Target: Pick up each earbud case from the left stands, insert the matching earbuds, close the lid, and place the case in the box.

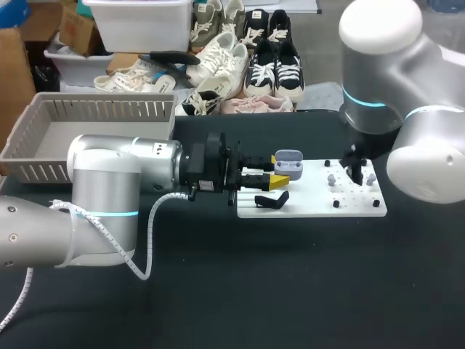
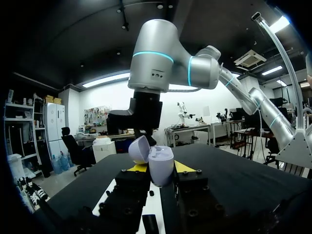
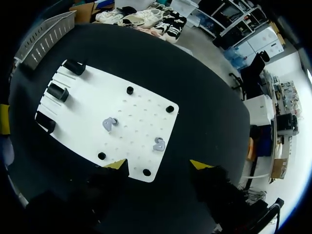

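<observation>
- One black counter (image 1: 290,291) carries everything.
- One white board (image 1: 312,205) lies on it, right of the middle.
- Three black stands (image 3: 57,91) sit in a row along the board's left end, with nothing on them in the right wrist view.
- Four black pegs (image 3: 169,109) stand on the board's right part, one near each corner of that part.
- Two grey earbuds (image 3: 110,123) lie apart from each other among the pegs.
- The left gripper (image 1: 280,169) comes in from the left, over the board's left end. It is closed on the one grey case (image 1: 290,166), a yellow tip at each side. The case's lid (image 2: 139,148) is open.
- A small white label (image 1: 207,187) shows on the left arm's wrist, its print too small to read.
- The right gripper (image 3: 159,165) hangs over the board's right part with its fingers spread wide, gripping nothing.
- One grey slatted basket (image 1: 102,109) stands at the far left of the counter.
</observation>
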You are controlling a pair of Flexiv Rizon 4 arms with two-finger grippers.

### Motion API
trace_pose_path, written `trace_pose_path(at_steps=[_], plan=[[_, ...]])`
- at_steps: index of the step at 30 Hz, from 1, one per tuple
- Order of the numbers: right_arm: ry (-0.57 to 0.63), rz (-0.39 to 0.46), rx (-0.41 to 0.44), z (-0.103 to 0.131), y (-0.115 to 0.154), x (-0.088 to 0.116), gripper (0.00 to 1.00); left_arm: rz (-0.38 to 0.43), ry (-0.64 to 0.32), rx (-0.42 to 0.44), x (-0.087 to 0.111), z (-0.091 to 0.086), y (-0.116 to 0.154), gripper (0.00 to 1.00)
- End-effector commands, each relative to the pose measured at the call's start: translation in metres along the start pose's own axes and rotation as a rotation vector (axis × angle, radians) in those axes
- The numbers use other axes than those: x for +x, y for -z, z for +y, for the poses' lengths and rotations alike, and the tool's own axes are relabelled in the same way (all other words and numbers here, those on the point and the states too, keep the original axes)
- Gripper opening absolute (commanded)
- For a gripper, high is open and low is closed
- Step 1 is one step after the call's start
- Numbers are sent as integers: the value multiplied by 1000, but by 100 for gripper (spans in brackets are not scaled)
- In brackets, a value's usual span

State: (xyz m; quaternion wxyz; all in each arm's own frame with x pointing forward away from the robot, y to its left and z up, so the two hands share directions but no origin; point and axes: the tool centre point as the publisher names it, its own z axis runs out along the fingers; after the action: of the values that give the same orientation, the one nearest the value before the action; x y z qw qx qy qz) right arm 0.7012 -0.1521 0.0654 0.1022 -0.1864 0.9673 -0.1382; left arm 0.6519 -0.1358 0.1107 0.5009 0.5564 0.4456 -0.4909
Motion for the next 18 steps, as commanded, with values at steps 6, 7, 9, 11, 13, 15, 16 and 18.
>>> trace_pose_path(at_steps=[6,7,9,11,13,15,16,18], plan=[[-17,0,-7,1,-11,-6,59,0,-2,-6,0,-2,0,0],[-17,4,-8,1,-13,-5,58,0,-2,-6,0,-2,0,0],[-17,6,-16,2,-15,-6,58,0,-2,-6,0,-2,0,0],[-16,9,-18,3,-17,-5,59,0,-2,-6,0,-2,0,0],[-17,10,-22,4,-18,-5,57,0,-2,-6,0,-2,0,0],[-18,11,-24,4,-19,-5,56,0,-2,-6,0,-2,0,0],[-19,11,-25,4,-21,-6,51,0,-2,-6,0,-2,0,0],[-24,15,-29,4,-23,-6,48,0,-2,-6,0,-2,0,0]])
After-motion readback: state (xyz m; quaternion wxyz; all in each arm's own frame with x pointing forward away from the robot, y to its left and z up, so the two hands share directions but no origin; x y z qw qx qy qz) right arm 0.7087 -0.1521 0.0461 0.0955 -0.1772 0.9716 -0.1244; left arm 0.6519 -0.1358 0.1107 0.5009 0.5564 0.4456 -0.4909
